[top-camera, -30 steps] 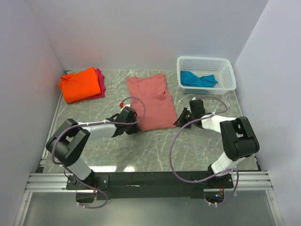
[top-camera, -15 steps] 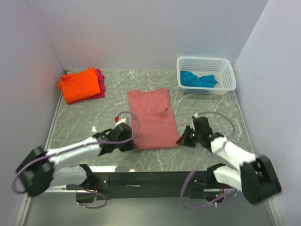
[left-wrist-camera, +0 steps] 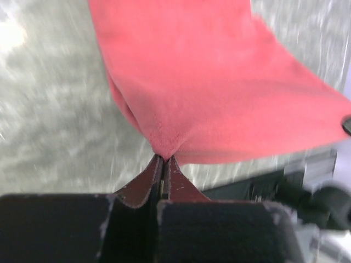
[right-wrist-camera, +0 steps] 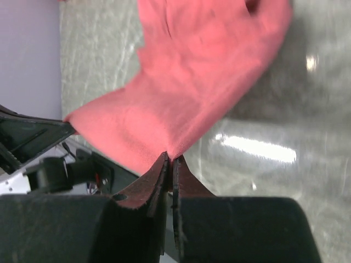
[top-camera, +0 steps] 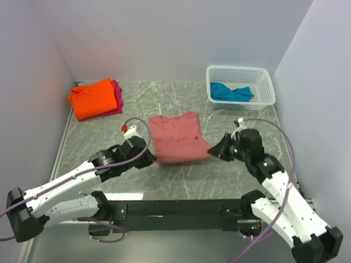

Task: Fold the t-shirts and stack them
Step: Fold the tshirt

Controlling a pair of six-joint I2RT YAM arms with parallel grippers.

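The left claw [top-camera: 149, 159] and right claw [top-camera: 213, 152] each pinched a near corner of the salmon-pink t-shirt [top-camera: 176, 137], its hem raised between them and its length running straight ahead over the counter [top-camera: 181, 181].

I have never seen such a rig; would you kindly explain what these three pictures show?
Two robot arms stand at the near edge of a grey marbled table. The wide picture looks down from above and behind them; each close-up comes from a camera on one wrist. The left gripper and the right gripper each pinch a lifted near corner of the dusty salmon-pink t-shirt. A folded bright orange t-shirt lies on a magenta t-shirt at the far left; a teal blue t-shirt sits in the white plastic mesh basket.
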